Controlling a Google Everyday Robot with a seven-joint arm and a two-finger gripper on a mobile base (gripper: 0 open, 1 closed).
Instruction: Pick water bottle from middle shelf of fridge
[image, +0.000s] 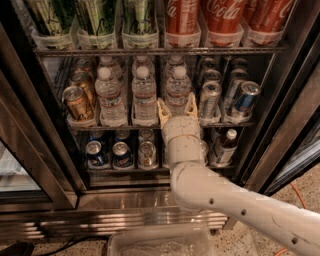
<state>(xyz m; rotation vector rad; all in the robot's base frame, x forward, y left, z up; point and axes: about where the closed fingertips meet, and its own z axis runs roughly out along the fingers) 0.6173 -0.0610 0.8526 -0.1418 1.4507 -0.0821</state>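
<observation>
Your gripper (176, 109) is at the middle shelf (120, 126) of the fridge (115, 200), jaws spread, with the 3rd water bottle (177, 87) from the left standing between them.

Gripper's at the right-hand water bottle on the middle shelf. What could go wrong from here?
1. The gripper is open, low around the water bottle. Its fingers sit close to the silver can and the neighbouring bottle, so a skewed pull could knock either over.
2. With so low a hold, the bottle may tip, or catch on the tray lip of the middle shelf.
</observation>
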